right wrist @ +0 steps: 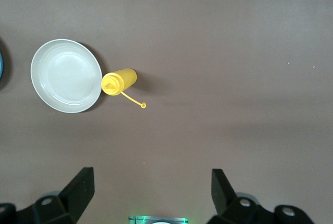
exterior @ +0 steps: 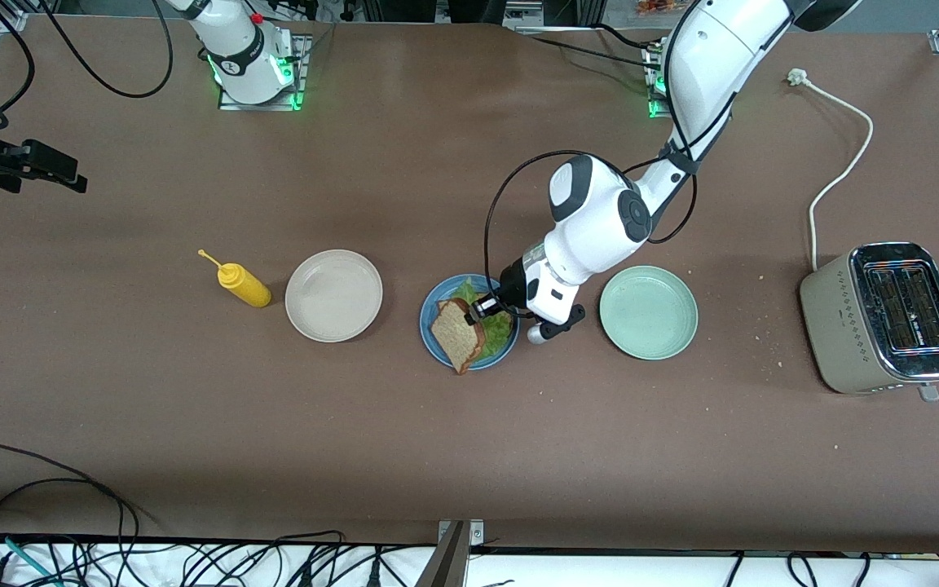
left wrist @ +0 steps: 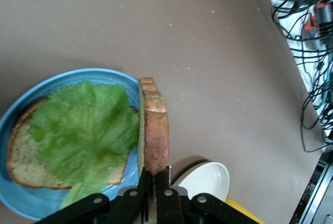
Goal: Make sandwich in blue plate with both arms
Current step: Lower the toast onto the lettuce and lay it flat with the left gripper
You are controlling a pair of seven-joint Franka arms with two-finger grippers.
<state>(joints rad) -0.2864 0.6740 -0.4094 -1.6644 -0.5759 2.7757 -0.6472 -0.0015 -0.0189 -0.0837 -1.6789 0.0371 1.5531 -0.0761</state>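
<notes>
Brown matting covers the whole table (exterior: pixel 404 456), with cable bundles along its near edge. Working across the front view from the right arm's end: the right gripper (exterior: pixel 29 167) waits raised over that end of the table, fingers spread wide and empty; its wrist view confirms the gap, with nothing between the pads (right wrist: pixel 80 187). Next on the table lies a yellow squeeze bottle (exterior: pixel 243 285) on its side, and just beside it a beige-white plate (exterior: pixel 333 295), bare.

At the middle stands the blue plate (exterior: pixel 430 326). On it lies a bottom bread slice (left wrist: pixel 23 156), covered by a lettuce leaf (left wrist: pixel 83 127). The left gripper (exterior: pixel 482 307) hangs over this plate, clamped tight on a second bread slice (left wrist: pixel 155 135), which it holds on edge, upright, above the lettuce.

Toward the left arm's end sit a pale green plate (exterior: pixel 648 311), bare, and then a toaster (exterior: pixel 885 318) with its cord trailing.

Assessment: base slice and lettuce are placed; the top slice is not yet laid. Remaining work appears to be tipping that slice flat onto the lettuce and letting go. Risk noted: a slice released on edge may fall off the stack
</notes>
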